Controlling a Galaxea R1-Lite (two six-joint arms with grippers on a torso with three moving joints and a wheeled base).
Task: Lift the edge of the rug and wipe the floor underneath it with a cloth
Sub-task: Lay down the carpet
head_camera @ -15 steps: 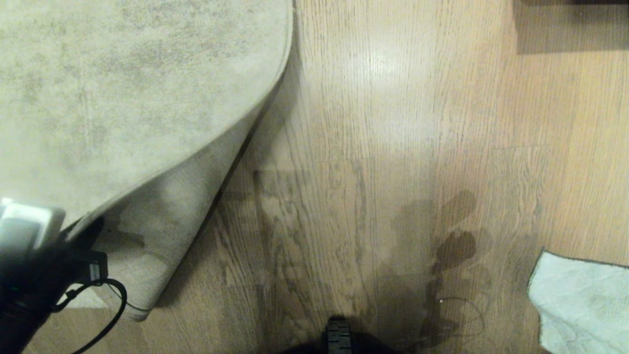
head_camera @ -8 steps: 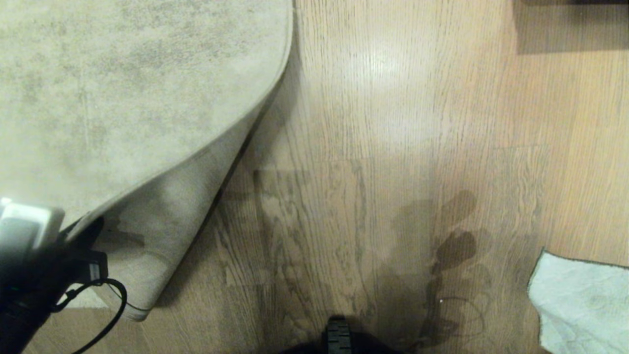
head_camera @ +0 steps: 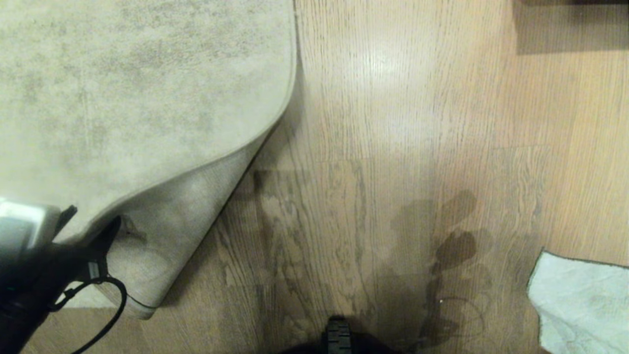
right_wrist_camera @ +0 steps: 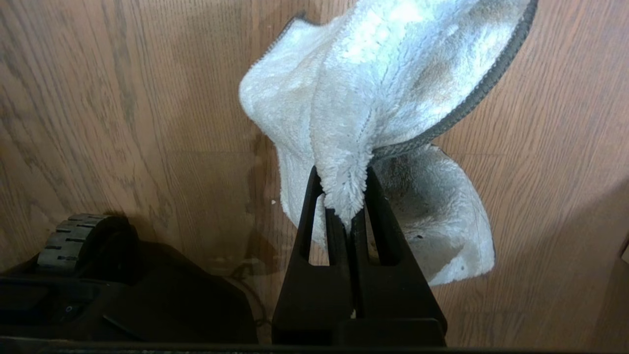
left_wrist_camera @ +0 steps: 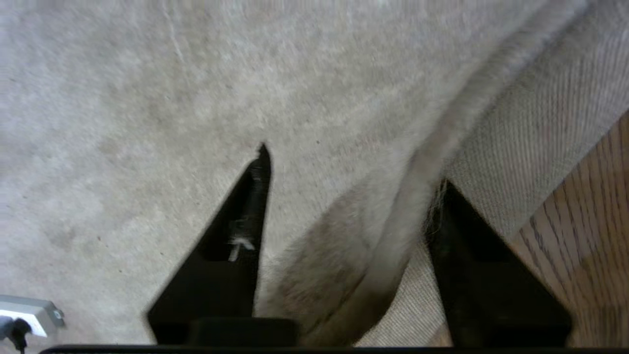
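Rug edge: the rug edge (left_wrist_camera: 417,206) ran between the two spread fingers of the left gripper (left_wrist_camera: 351,172), its corner curled up off the floor (head_camera: 393,123) so the paler underside (head_camera: 167,231) faced outward; one finger lay over the pile side, the other against the underside, with a gap on the pile side.
Left gripper: at the near left of the head view (head_camera: 91,231), jaws apart around the edge, not pinching it.
Cloth: the cloth (right_wrist_camera: 373,98) was bunched and pinched in the right gripper (right_wrist_camera: 346,196), fingers pressed together on a fold; the rest of it hung beyond the fingertips just over the floor (right_wrist_camera: 123,98). In the head view the cloth (head_camera: 580,300) showed at the near right, well apart from the rug.
Around: a black cable (head_camera: 105,295) looped under the left gripper, over the rug corner. Part of the robot's dark base (right_wrist_camera: 118,290) and a ribbed wheel (right_wrist_camera: 69,241) sat beside the right gripper. A white socket block (left_wrist_camera: 29,309) lay on the rug beside the left gripper. Shadows darkened the floor between the two grippers.
Textures: the rug top was short, mottled grey-beige pile; its underside was a fine ribbed weave with a thin bound border. The cloth was fluffy pale blue-green with dark stitched edging. The floor was wood-grain planks with a soft sheen.
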